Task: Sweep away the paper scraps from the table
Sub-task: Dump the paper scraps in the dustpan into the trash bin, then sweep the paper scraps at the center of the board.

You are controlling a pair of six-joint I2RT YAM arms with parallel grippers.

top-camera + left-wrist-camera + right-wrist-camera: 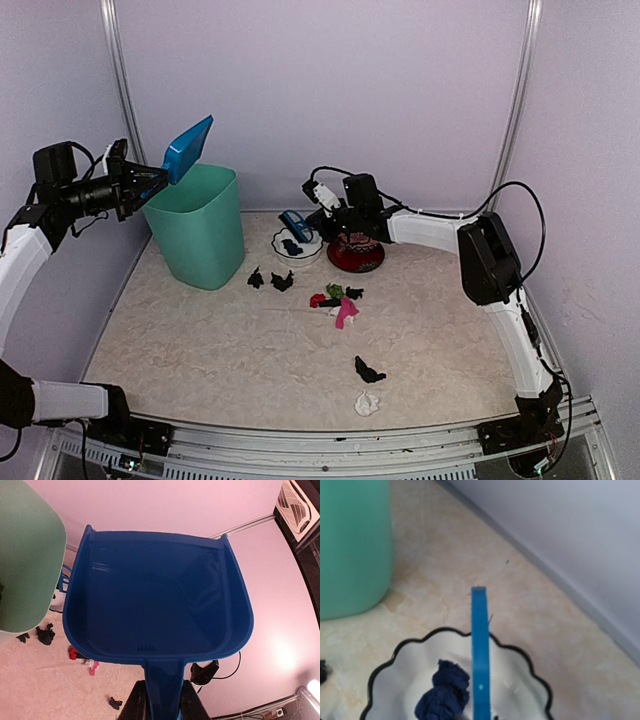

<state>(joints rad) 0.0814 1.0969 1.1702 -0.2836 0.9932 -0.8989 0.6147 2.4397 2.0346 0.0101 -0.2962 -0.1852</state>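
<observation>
My left gripper (140,183) is shut on the handle of the blue dustpan (190,148), held high and tilted over the green bin (198,225). In the left wrist view the pan (157,605) looks empty, its handle between my fingers (132,705). My right gripper (315,212) holds the small blue brush (295,224) over a white plate (310,250). The right wrist view shows the brush (480,650) but not the fingers. Paper scraps lie on the table (200,340): two black wads (270,280), a red, green and pink cluster (337,300), a black one (368,372), a white one (367,403).
A dark blue wad (442,692) lies in the scalloped white plate (525,690). A dark red bowl (355,255) stands right of the plate, under the right arm. The green bin (350,545) stands at the back left, by the wall.
</observation>
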